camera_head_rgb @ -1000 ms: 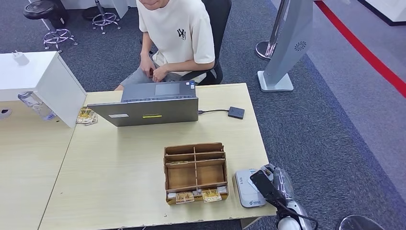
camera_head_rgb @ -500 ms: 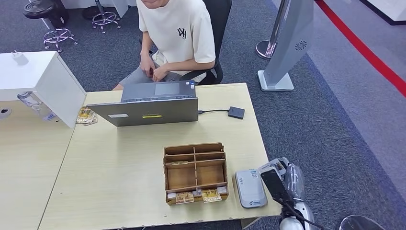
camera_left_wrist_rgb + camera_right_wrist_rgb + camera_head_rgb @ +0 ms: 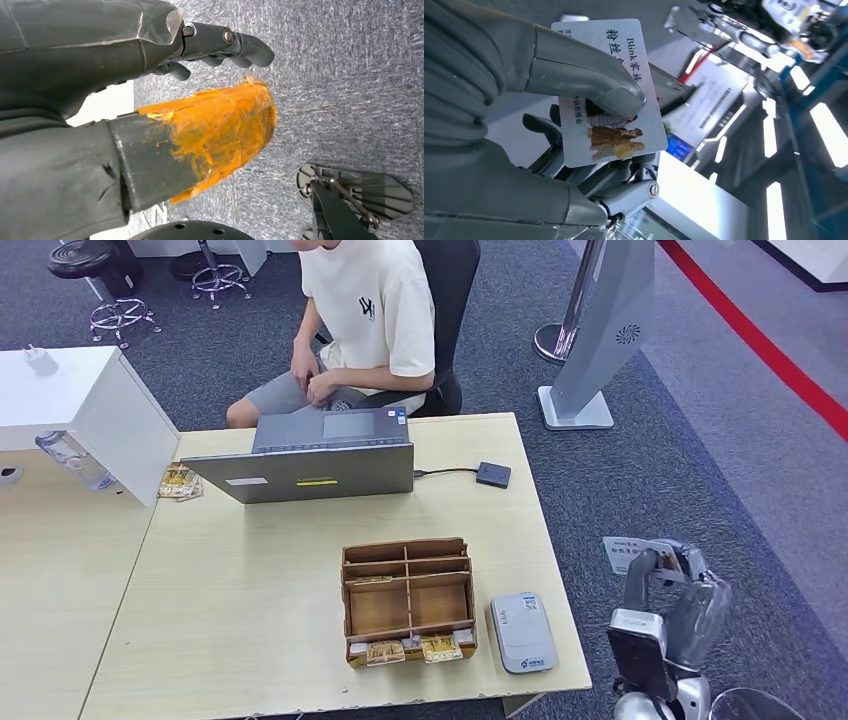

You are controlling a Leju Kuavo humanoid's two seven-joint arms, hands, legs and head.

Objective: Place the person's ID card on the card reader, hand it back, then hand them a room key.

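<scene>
While the head view is considered, the right hand [image 3: 668, 562] is seen raised off the pale wooden bench [image 3: 250, 620], beside its right edge, with the white printed ID card [image 3: 622, 552] held flat between thumb and fingers. The white rounded card reader [image 3: 522, 632] lies bare near the brown compartmented wooden organiser [image 3: 408, 598], so the card is judged to be lifted for return to the seated person in a cream T-shirt [image 3: 368, 310]. From the left wrist, the left hand [image 3: 220, 45] is shown hanging over grey carpet, fingers loosely curled, nothing gripped. From the right wrist, the card is seen pressed under the thumb against the fingers [image 3: 624, 192].
</scene>
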